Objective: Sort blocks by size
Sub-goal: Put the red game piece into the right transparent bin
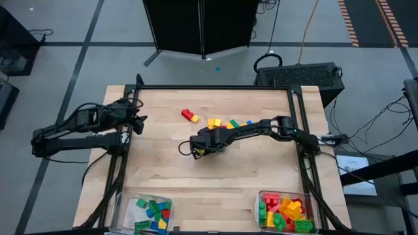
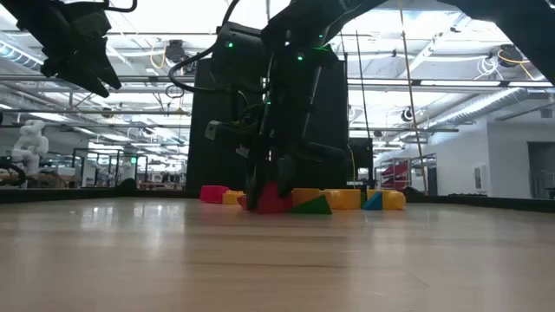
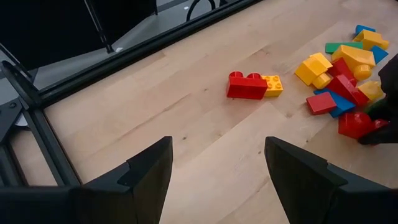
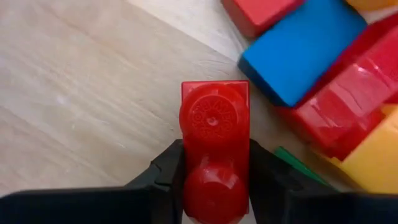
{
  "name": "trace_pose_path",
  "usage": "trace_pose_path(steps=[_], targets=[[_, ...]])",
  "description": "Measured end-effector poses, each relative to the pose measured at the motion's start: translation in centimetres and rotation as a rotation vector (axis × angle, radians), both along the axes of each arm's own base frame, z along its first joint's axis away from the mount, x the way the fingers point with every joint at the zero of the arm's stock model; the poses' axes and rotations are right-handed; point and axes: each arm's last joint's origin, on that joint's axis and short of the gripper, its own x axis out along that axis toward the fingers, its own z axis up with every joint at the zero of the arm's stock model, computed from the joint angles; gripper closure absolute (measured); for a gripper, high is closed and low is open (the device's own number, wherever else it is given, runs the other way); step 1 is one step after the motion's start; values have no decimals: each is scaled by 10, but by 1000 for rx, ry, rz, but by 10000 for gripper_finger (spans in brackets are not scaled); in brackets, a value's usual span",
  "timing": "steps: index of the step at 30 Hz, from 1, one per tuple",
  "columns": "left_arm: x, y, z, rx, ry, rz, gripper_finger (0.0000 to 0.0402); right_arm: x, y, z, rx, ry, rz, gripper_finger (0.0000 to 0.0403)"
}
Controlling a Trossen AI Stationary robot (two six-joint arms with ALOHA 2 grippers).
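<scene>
One red brick point(image 4: 214, 149) sits pinched between right gripper point(image 4: 214, 186) fingers, narrow grip, at the pile's point(image 1: 225, 123) near edge, mid-table. Risk: the grip is on smooth sides w/ neighbours close by, so the lift may slip or drag the blue brick point(image 4: 298, 53) just beside. Left gripper point(image 3: 217, 174) open, empty, waits well apart from the pile.

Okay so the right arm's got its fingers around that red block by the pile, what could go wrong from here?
1. The right gripper pinches only the near end of the red block, so the block could twist or slip when lifted.
2. The blue block and the rest of the pile lie close beside it; lifting may knock them.
3. Both bins sit at the table's front edge, so a loose grip might drop the block on the way.
</scene>
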Motion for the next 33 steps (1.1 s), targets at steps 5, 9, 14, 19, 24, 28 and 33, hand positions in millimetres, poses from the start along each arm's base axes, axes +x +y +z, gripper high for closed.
trace_pose_path(steps=[5, 9, 14, 19, 24, 28, 33], targets=[[-1, 0, -1, 1, 16, -5, 146, 9, 15, 32, 8, 22, 162, 291], [-1, 0, -1, 4, 28, -12, 146, 6, 39, 93, -7, 41, 260, 291], [-2, -1, -2, -1, 45, -12, 146, -25, 80, 139, -6, 197, 265, 291], [-2, -1, -2, -1, 45, -12, 146, -49, 132, 155, 30, 172, 248, 291], [-3, -1, -2, 1, 37, -12, 146, -73, 179, 150, 33, 172, 115, 291], [-3, -1, -2, 0, 37, -13, 146, -96, 217, 154, 92, 167, 57, 291], [-3, -1, -2, 0, 33, -13, 146, -128, 254, 164, 151, 140, -50, 291]])
